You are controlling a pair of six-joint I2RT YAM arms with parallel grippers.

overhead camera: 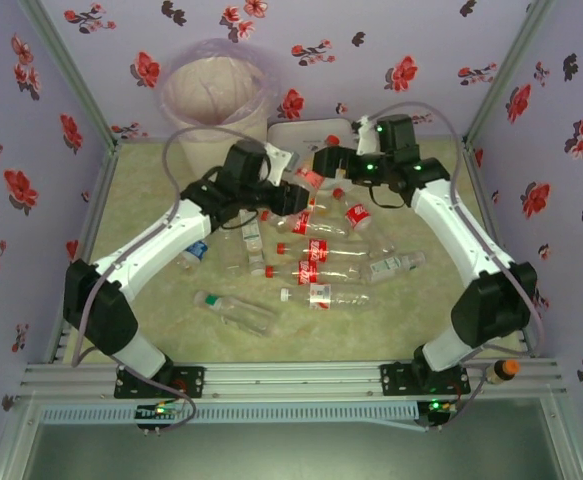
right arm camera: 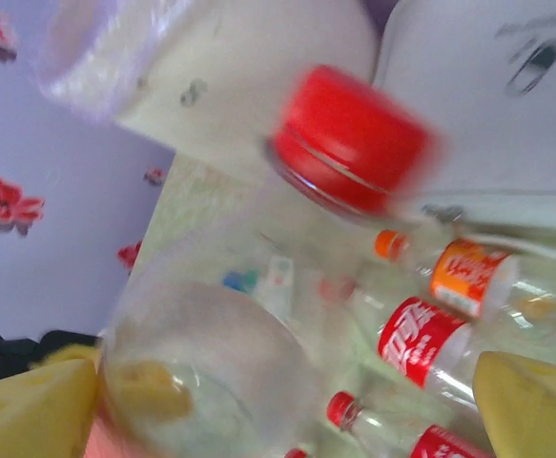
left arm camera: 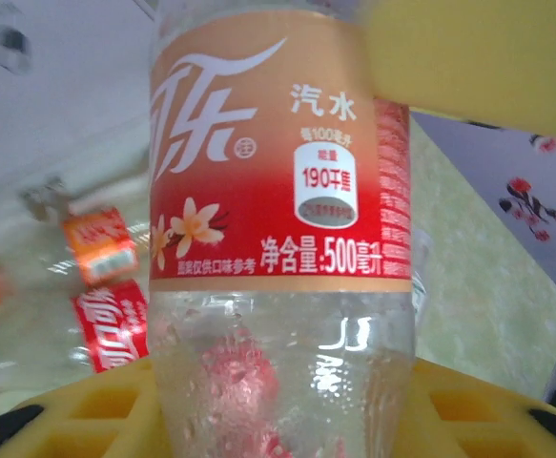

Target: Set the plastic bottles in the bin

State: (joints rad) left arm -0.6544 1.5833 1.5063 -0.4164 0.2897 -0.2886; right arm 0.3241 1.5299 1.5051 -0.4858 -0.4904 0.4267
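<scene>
Robot lab test booth, aluminium-profile frame (overhead camera: pixel 301 378), lilac flowered wall panels (overhead camera: pixel 391 35), enclosed green tabletop (overhead camera: pixel 391 325).

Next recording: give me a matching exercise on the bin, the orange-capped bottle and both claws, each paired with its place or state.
Things:
1. bin
2. orange-capped bottle
3. left claw
4. right claw

Places or states:
a. open wide
b. far left corner
c. near right corner
d. closed on a red-labelled bottle

Pairs: 1-b, 2-c, 3-d, 4-a.
</scene>
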